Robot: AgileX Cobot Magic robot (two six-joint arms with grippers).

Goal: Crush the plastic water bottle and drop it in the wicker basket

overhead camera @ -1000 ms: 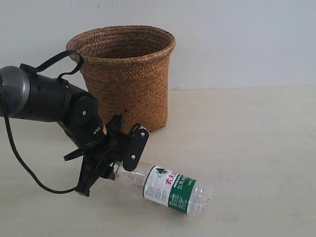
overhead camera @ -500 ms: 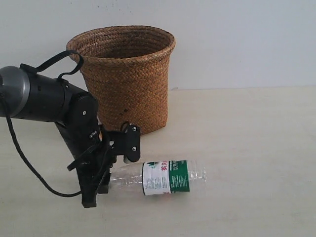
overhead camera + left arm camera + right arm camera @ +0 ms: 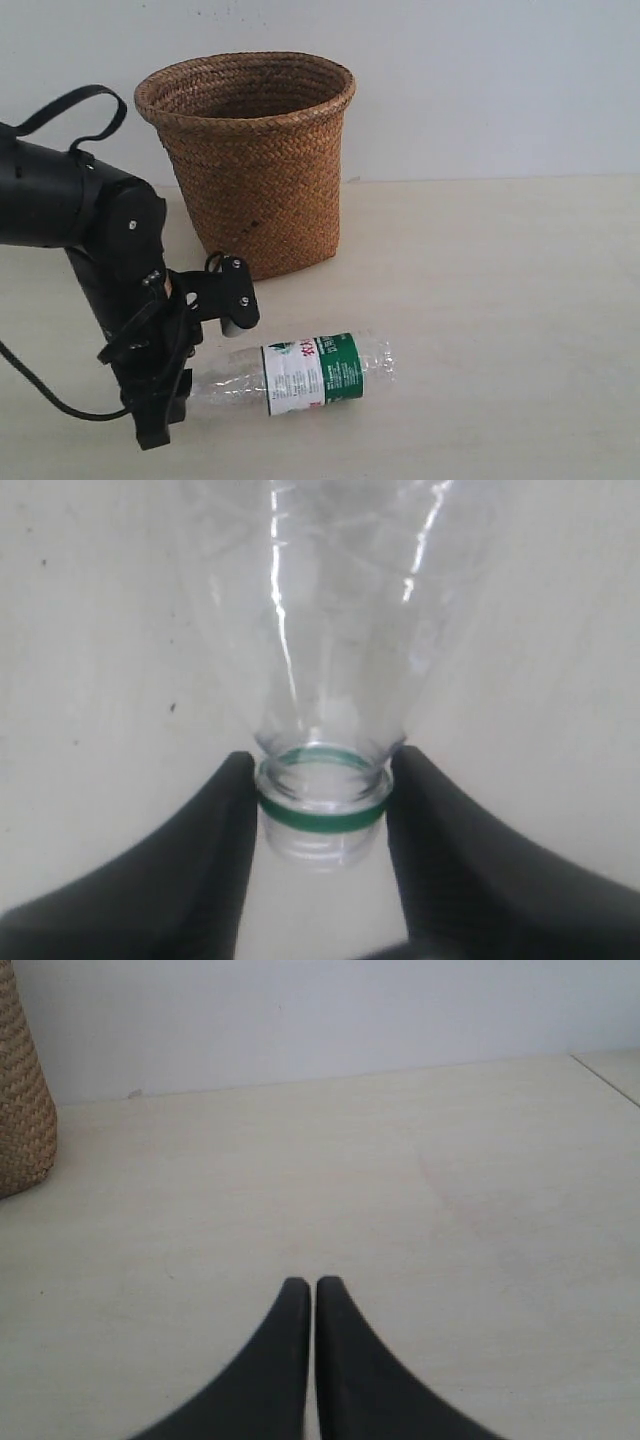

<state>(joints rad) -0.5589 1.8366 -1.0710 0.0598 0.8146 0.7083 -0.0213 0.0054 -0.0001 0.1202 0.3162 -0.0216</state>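
Both are closed: left end effector [image 3: 322, 770] pinching the plastic water bottle [image 3: 300, 372], right end effector [image 3: 314, 1286] empty.

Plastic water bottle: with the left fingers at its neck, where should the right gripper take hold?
Probably its base end, from the exterior view's right: the plastic water bottle lies flat, base pointing that way and free, opposite the left gripper clamping its neck.

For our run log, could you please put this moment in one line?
left gripper: shut on plastic water bottle neck | bottle: horizontal, uncrushed | right gripper: shut, empty | wicker basket: upright
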